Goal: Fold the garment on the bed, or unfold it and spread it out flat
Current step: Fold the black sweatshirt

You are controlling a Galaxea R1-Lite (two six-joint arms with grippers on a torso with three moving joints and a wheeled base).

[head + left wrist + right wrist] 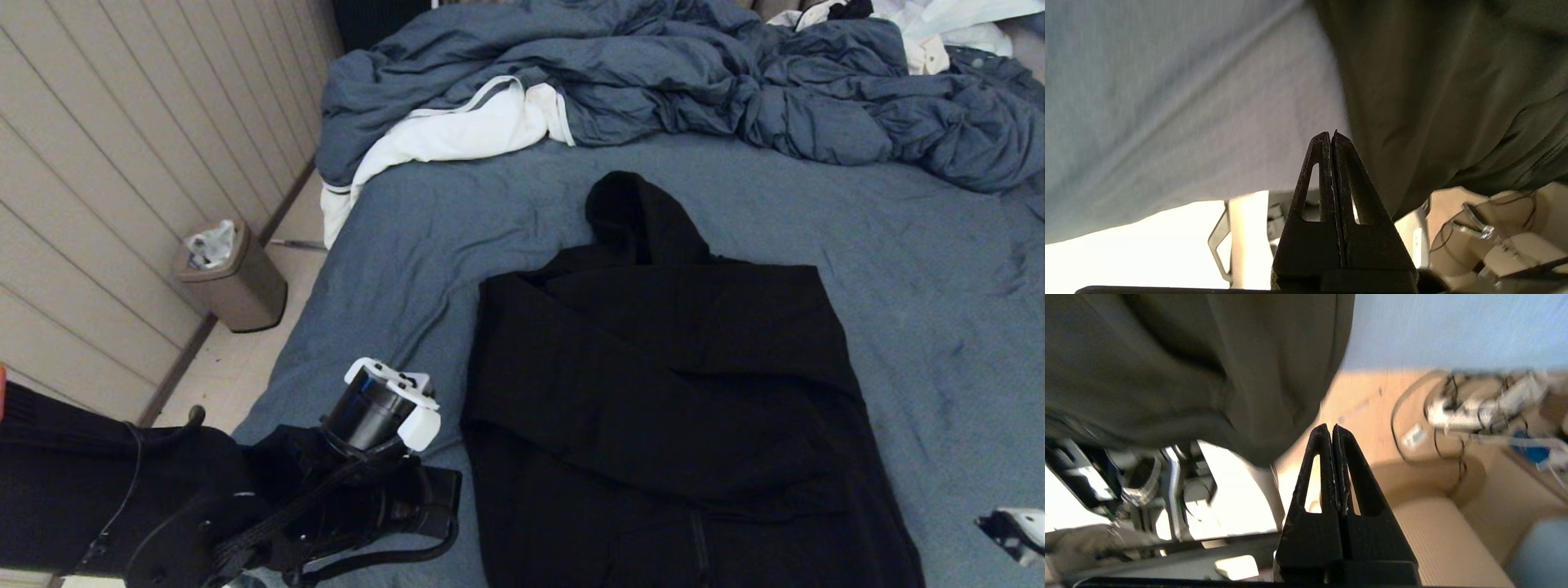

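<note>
I see the hoodie (678, 392) lying near the middle of the bed (408, 245), hood pointing away from me. Both sleeves look folded across the chest, so I think the first folds are done. The bottom part hangs over the near edge of the bed, and I judge the body is not yet folded in half.

My left gripper (1331, 136) sits low by the hoodie's left edge. Its fingers are pressed together with nothing between them. My right gripper (1332, 428) is low near the bed's near right edge, pinched closed and empty too.
</note>
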